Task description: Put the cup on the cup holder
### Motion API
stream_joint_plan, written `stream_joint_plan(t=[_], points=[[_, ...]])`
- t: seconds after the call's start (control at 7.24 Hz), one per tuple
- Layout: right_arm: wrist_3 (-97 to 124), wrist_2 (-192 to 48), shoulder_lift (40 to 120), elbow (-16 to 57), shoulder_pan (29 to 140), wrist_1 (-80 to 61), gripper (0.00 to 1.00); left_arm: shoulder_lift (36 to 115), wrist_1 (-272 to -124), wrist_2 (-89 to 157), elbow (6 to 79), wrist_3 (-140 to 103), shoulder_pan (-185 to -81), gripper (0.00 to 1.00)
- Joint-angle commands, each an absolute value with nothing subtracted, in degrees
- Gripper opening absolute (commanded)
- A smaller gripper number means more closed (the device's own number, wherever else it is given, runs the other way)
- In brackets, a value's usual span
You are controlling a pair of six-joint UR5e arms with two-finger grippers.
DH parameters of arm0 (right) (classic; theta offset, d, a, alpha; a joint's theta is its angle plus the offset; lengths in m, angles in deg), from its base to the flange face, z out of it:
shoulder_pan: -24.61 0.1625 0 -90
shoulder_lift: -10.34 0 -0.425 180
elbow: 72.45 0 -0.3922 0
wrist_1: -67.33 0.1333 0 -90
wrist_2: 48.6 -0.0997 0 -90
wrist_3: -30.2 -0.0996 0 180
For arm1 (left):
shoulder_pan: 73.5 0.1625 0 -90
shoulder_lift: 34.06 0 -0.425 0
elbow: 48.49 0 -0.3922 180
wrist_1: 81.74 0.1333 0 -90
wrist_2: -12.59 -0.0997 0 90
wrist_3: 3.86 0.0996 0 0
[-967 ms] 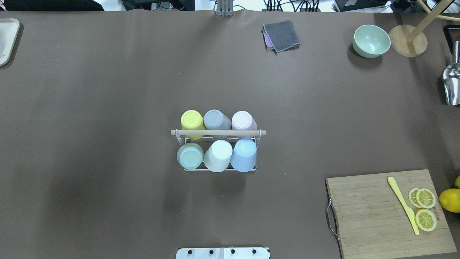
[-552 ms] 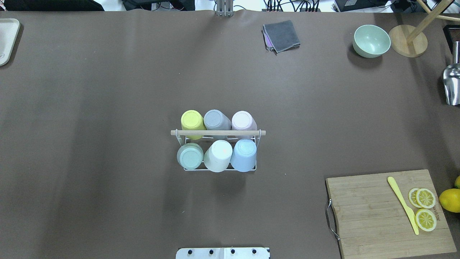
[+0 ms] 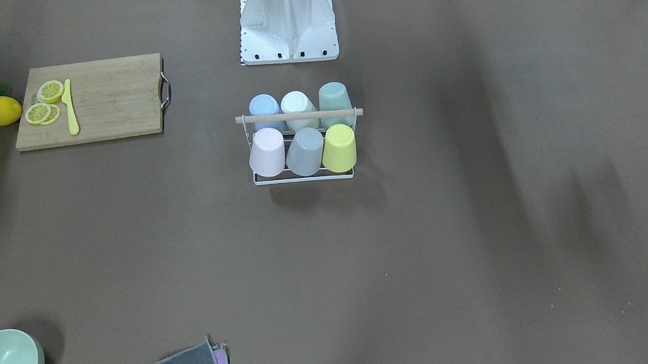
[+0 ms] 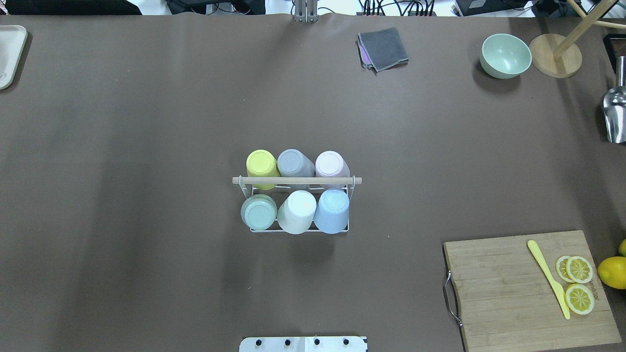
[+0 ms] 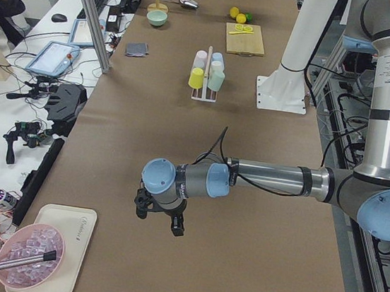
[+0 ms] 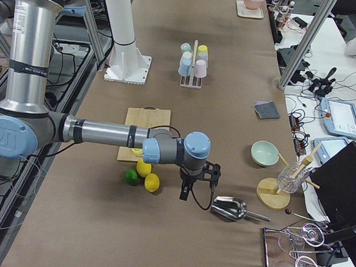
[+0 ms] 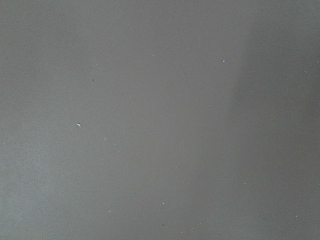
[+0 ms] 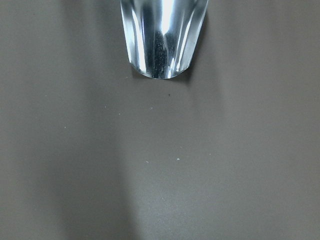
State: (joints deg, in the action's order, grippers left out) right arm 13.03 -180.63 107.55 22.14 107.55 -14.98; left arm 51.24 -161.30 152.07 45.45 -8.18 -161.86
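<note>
White wire cup holder (image 4: 297, 180): middle of table (image 4: 146, 122), wooden rod across top, six cups on it.
Row away from robot: yellow cup (image 4: 260, 163), grey cup (image 4: 293, 162), pink cup (image 4: 330, 164), all upturned.
Row toward robot: green cup (image 4: 258, 213), white cup (image 4: 298, 209), blue cup (image 4: 332, 209), all upturned.
Left gripper (image 5: 160, 218): low over bare table, well apart from cup holder; fingers wide open.
Right gripper (image 6: 196, 182): just beside metal scoop (image 6: 229, 207); fingers wide open.

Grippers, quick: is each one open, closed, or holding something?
Left gripper: open, holding nothing.
Right gripper: open, holding nothing.
</note>
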Motion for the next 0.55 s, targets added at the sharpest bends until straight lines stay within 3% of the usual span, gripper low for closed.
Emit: stream_joint_plan(t=[0.0,0.41], points=[[13.06,-180.70,107.55,21.42,107.93,-14.49,0.99,51.98,-161.45,152.07,45.37,-8.16,-161.83,0.98],[13.50,-180.79,105.71,17.99,110.82,-14.49,0.99,51.90,-161.45,151.98,45.37,-7.90,-161.83,0.98]])
